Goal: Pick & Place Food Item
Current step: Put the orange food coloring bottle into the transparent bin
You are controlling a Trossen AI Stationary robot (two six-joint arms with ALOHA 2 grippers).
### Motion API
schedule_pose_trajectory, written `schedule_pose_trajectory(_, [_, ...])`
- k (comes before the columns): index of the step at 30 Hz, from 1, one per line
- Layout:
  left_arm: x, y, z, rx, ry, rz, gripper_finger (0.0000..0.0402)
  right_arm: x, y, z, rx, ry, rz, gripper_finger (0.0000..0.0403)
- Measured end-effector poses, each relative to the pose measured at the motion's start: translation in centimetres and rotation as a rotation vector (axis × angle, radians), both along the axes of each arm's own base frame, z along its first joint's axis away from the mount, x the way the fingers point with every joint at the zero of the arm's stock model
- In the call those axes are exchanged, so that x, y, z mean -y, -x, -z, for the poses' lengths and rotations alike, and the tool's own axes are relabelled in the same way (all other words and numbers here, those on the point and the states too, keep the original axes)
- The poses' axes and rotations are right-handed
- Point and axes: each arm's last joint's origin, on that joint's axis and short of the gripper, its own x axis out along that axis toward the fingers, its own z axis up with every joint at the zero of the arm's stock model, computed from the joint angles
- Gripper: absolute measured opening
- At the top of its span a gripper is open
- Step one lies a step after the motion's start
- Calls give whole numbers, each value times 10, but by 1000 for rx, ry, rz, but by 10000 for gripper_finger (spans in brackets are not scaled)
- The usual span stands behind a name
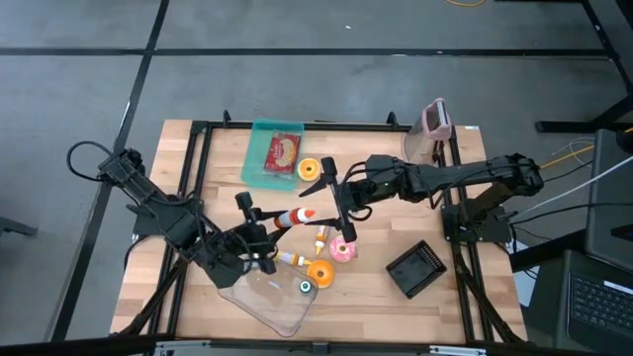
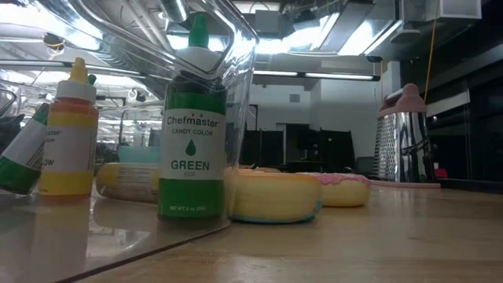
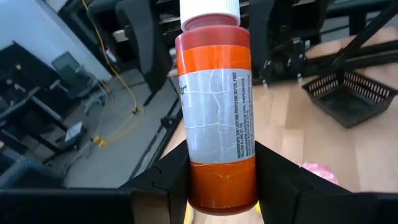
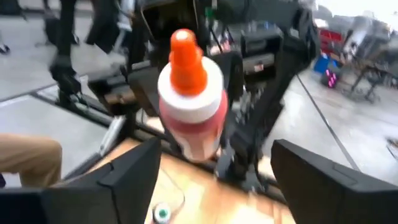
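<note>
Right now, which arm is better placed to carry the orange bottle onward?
Left. The left gripper is shut on the orange bottle, holding it above the table. The right gripper faces its cap with fingers open and apart from it, holding nothing.

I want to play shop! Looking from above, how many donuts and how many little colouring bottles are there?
Donuts: 3 (orange, pink, yellow-orange)
Colouring bottles: 4 that show from above (red-orange, two yellow, green)
Total: 7
</note>
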Motion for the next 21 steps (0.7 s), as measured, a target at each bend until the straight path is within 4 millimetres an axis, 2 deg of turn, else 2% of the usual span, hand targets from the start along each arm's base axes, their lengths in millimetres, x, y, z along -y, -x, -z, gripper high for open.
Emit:
schedule_pose_trajectory(3, [3,-3,-7,35,-43,1,141,-2,-3,-4,62,-41,-69,303])
schedule_pose_trajectory(11, [10,-12,-26,124,-121,66,138,-7,-21,2,196,-65,-183,276])
schedule_pose_trajectory(16, [16,-14,-26,196,-155,115,124,-8,-20,-5,293,-65,-259,272])
schedule_pose_trajectory(21, [17,-14,-15,255,-168,150,124,-8,-18,-10,337,-80,-332,272])
